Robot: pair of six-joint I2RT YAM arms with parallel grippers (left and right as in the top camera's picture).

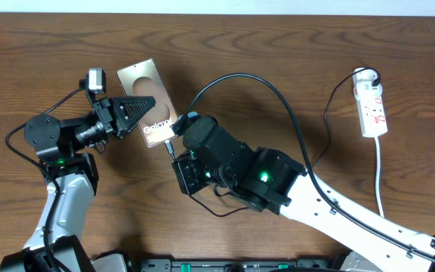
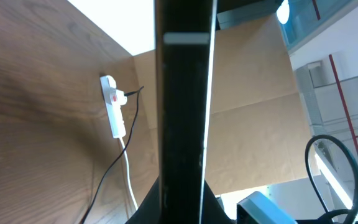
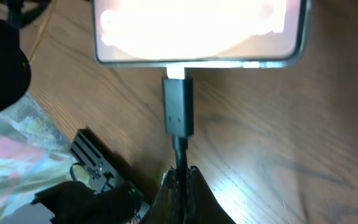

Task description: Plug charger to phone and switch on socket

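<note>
Wood-grain table (image 1: pixel 293 45) underneath. L claw (image 1: pixel 143 106) clamped shut on phone (image 1: pixel 137 77) at approx 10 o'clock of table, bronze face up; shows edge-on as dark bar in L wrist view. R claw (image 3: pixel 182 182) pinched shut on charger (image 1: pixel 242 75) cable, just behind connector (image 3: pixel 178 109). Connector tip at phone's bottom port, sliver of silver metal showing btwn the two. Black cable arcs off toward 3 o'clock, to socket (image 1: pixel 373 106). Socket lies flat near 2 o'clock, well apart from both arms, w/ white plug head (image 1: pixel 368 75) at its far end and white cord (image 1: pixel 378 174) trailing toward 6 o'clock.
</note>
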